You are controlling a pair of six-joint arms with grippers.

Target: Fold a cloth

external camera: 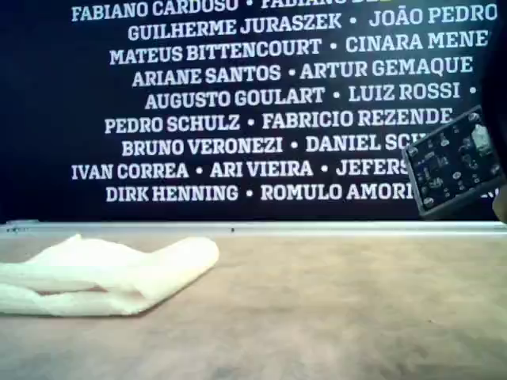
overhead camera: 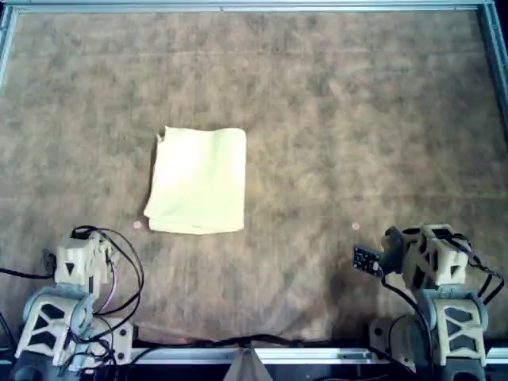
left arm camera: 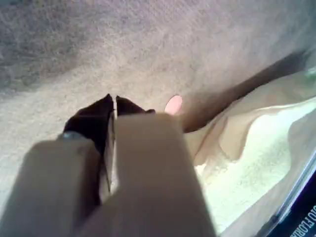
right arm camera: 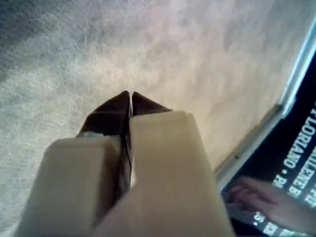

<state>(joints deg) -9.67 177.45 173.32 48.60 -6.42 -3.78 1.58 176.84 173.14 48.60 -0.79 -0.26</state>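
Pale-yellow cloth [overhead camera: 197,181] lies folded, long axis toward the overhead view's top; both pincers pressed together.

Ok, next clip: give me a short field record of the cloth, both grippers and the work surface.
cloth: pale yellow, lying folded, left of centre in the overhead view
left gripper: fingers shut, empty, apart from the cloth
right gripper: fingers shut, empty, over bare surface
surface: mottled brown mat
contact: neither gripper touches the cloth

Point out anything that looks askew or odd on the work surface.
The folded cloth is not flat: the exterior view shows its layers bulging apart, and overhead its far-left corner is crumpled. Both end effectors, left and right, are clear of it.
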